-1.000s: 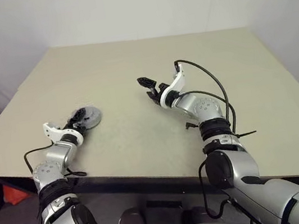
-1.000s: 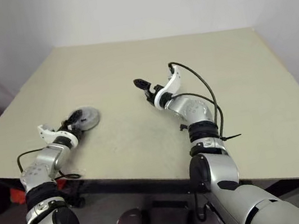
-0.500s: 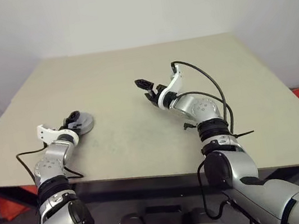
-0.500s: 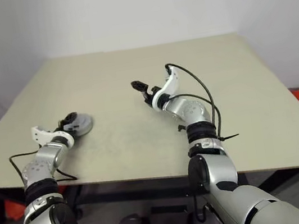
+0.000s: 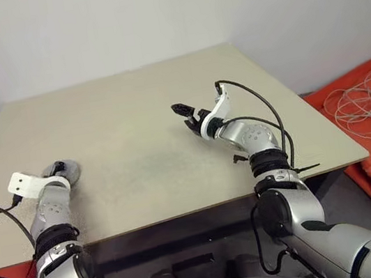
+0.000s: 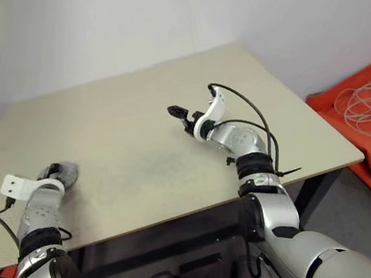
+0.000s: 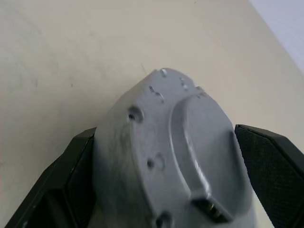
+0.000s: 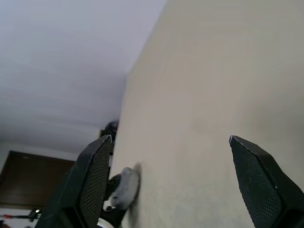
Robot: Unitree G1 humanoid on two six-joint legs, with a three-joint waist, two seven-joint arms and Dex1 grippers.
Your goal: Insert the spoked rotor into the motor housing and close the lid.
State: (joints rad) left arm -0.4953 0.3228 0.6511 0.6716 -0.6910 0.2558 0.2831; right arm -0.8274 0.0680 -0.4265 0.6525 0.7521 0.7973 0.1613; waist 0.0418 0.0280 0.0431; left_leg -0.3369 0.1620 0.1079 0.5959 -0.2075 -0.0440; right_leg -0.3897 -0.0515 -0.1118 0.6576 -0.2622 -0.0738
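No legible text, label, brand, number or sign appears on any surface in these views.

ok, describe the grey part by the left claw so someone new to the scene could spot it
Start from the beige table and go to its near left corner, where the left claw reaches in. Right at the claw's tip lies a grey round metal part. It is low and disc-like, matte grey, with a raised ridge across its top and a few small holes.
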